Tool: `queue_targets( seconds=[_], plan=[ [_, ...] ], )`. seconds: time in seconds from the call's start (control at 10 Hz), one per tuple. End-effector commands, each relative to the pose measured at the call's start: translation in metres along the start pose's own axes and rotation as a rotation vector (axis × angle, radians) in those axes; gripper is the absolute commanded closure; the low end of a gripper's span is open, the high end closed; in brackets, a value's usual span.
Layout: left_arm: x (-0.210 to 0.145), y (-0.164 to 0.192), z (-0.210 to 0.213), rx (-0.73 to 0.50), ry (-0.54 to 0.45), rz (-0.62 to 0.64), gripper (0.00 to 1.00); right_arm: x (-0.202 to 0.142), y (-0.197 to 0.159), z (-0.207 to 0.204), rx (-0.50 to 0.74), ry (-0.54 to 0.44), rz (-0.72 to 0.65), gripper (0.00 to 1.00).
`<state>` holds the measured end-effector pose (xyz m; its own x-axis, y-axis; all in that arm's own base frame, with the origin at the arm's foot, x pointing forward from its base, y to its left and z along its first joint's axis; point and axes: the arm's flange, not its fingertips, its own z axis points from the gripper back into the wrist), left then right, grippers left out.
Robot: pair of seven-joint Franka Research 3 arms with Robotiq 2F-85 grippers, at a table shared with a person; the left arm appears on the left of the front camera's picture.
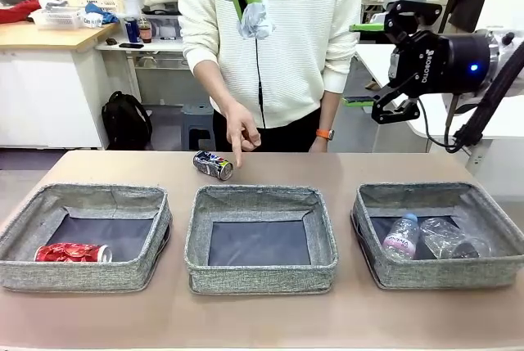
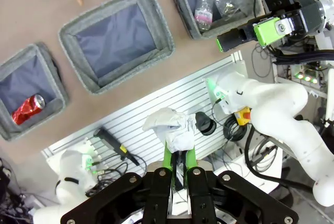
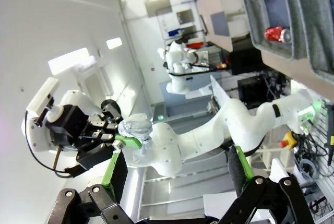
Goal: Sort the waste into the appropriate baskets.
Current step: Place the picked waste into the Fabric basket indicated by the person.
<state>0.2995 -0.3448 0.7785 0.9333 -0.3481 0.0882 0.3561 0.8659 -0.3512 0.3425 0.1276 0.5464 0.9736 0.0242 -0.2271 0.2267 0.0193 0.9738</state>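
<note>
A robotics lab: slotted aluminium mounting plate [image 2: 133, 115], loose cables [image 2: 231, 128], emergency-stop button [image 2: 243, 115], cluttered workbench [image 1: 33, 38].

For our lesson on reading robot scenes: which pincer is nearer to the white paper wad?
Left. The left pincer is shut on the white paper wad, held high up; the right pincer hangs open off to the robot's right, apart from it.

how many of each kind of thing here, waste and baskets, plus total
cans: 2, the red can and the dark blue can
bottles: 2, the pink-labelled bottle and the label-free bottle
paper wad: 1
baskets: 3, left basket, middle basket, right basket
total: 8
</note>
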Motion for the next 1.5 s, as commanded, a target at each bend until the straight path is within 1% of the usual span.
queue_targets(
  seconds=[0.0, 0.3, 0.4, 0.5, 0.6, 0.7, 0.8, 0.9, 1.0, 1.1, 1.2, 1.4],
  plan=[
    [-0.004, 0.002, 0.001, 0.009, 0.001, 0.007, 0.92, 0.0, 0.002, -0.002, 0.019, -0.009, 0.005, 0.0],
    [0.0, 0.0, 0.0, 0.0, 0.0, 0.0, 0.92, 0.0, 0.002, -0.002, 0.019, -0.009, 0.005, 0.0],
    [0.005, 0.002, -0.027, 0.05, -0.004, 0.005, 0.92, 0.0, 0.002, -0.002, 0.019, -0.009, 0.005, 0.0],
    [0.005, 0.015, -0.06, 0.072, 0.072, 0.019, 0.92, 0.0, 0.002, -0.002, 0.019, -0.009, 0.005, 0.0],
    [0.002, 0.028, -0.1, 0.094, 0.095, 0.088, 0.92, 0.0, 0.002, -0.002, 0.019, -0.009, 0.005, 0.0],
    [-0.004, 0.038, -0.135, 0.118, 0.096, 0.104, 0.92, 0.0, 0.002, -0.002, 0.019, -0.009, 0.005, 0.0],
    [-0.013, 0.047, -0.168, 0.065, 0.102, 0.092, 0.92, 0.0, 0.002, -0.002, 0.019, -0.009, 0.005, 0.0],
    [-0.021, 0.062, -0.195, 0.079, 0.079, 0.161, 0.92, 0.0, 0.002, -0.002, 0.019, -0.009, 0.005, 0.0],
    [-0.024, 0.073, -0.226, 0.046, 0.053, 0.156, 0.92, 0.0, 0.002, -0.002, 0.019, -0.009, 0.005, 0.0],
    [-0.021, 0.084, -0.262, 0.051, 0.022, 0.147, 0.92, 0.0, 0.002, -0.002, 0.019, -0.009, 0.005, 0.0],
    [-0.016, 0.097, -0.289, 0.109, 0.002, 0.164, 0.92, 0.0, 0.002, -0.002, 0.019, -0.009, 0.005, 0.0],
    [-0.006, 0.123, -0.317, 0.188, -0.026, 0.256, 0.92, 0.0, 0.002, -0.002, 0.019, -0.009, 0.005, 0.0]
  ],
)
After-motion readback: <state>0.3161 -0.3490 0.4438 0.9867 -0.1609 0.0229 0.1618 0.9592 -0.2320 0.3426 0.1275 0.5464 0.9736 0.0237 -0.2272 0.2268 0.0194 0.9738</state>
